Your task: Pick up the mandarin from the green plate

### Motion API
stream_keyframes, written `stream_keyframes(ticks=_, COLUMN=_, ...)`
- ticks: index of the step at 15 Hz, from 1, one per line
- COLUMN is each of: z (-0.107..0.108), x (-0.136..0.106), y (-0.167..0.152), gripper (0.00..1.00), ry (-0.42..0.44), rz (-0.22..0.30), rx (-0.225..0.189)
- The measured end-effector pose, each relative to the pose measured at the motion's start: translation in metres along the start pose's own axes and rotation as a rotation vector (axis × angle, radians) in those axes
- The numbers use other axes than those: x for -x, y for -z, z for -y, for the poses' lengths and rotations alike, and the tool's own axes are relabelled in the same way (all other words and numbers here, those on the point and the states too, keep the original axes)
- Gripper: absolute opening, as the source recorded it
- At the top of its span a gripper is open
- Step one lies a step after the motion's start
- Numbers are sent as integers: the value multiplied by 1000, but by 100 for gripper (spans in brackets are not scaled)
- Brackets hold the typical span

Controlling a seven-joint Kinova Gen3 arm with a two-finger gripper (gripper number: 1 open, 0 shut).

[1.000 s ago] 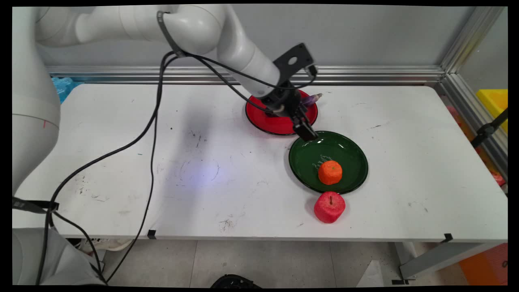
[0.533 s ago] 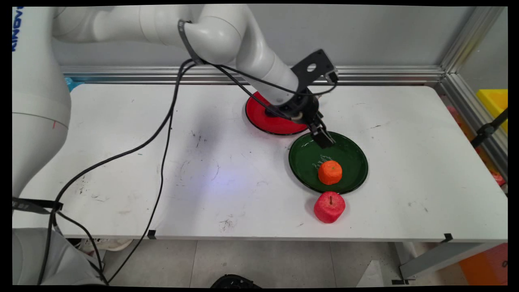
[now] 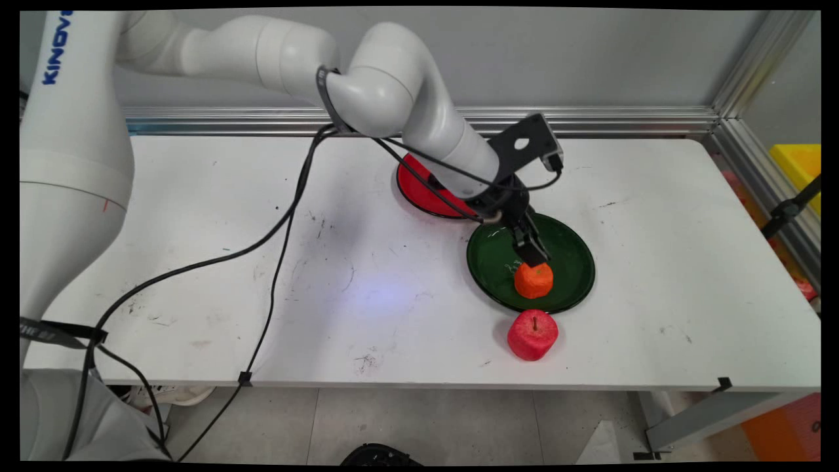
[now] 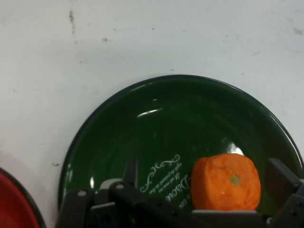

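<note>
The gripper (image 3: 532,257) hung wide open and empty just above the orange (image 3: 533,279) on the green plate (image 3: 577,259), its fingers (image 4: 280,173) straddling it. An off-centre squeeze might have rolled it toward the apple (image 3: 532,335).

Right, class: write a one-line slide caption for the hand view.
Open gripper over the green plate, fingers flanking the orange.

A robot lab bench, this: a scuffed white table (image 3: 196,229) fenced by an aluminium rail (image 3: 623,121) along a bare grey wall (image 3: 590,59), cables (image 3: 275,242) trailing off the near edge, yellow bin (image 3: 796,167) far right.
</note>
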Motion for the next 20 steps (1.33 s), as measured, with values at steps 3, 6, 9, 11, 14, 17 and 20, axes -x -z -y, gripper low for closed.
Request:
stream_keyframes(ticks=3, z=-7, x=3, y=-12, gripper=100, ry=-2, rz=4, rx=3)
stream_keyframes(ticks=6, z=-14, x=6, y=-22, gripper=100, ry=11, rz=7, rx=6)
stream_keyframes(ticks=9, z=-20, x=9, y=-29, gripper=100, ry=27, rz=9, rx=7)
stream_keyframes(ticks=11, z=-24, x=12, y=-34, gripper=100, ry=37, rz=10, rx=9)
stream_keyframes(ticks=14, z=-28, x=15, y=-40, gripper=100, ry=50, rz=13, rx=10)
stream_keyframes(ticks=17, z=-32, x=21, y=-44, gripper=100, ry=60, rz=21, rx=12)
stream_keyframes(ticks=20, z=-35, x=26, y=-48, gripper=100, ry=68, rz=26, rx=12)
